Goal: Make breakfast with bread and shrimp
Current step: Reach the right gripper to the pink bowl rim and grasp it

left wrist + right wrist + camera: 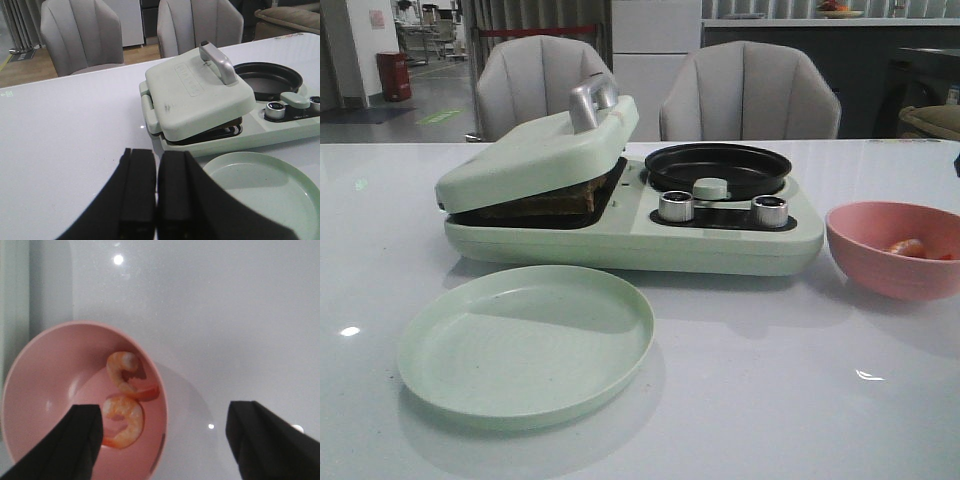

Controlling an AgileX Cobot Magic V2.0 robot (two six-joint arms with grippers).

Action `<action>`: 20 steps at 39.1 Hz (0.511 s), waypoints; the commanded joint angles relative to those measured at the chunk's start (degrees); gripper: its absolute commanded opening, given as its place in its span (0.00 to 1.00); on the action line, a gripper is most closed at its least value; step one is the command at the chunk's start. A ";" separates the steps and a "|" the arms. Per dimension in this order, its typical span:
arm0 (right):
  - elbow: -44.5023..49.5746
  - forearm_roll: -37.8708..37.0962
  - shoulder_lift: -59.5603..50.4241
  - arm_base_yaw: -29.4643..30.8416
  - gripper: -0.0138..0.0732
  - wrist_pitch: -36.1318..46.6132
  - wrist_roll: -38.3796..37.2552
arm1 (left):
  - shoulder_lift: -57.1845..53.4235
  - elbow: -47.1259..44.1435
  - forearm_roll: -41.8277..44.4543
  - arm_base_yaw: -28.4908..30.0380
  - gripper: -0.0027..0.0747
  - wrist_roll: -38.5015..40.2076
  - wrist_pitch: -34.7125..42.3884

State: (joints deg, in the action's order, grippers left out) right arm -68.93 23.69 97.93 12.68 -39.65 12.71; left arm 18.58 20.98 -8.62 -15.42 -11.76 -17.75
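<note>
Raised lettering runs along the breakfast maker's lid (197, 95), too small to read.

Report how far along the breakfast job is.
Done: bread sits in the sandwich press under its propped lid. In hand: the right gripper, jaws open and empty, hangs over the pink bowl holding two shrimp. The left gripper is shut, idle. Left: move shrimp; the frying pan and green plate hold nothing.
</note>
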 commanded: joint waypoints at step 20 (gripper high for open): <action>-10.51 2.58 12.77 -1.02 0.33 -0.93 3.29 | 0.40 1.64 -0.73 0.03 0.18 0.69 4.80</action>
State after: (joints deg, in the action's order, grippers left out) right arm -77.31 24.90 112.73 12.09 -41.13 15.06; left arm 18.58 20.98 -8.62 -15.42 -11.76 -17.75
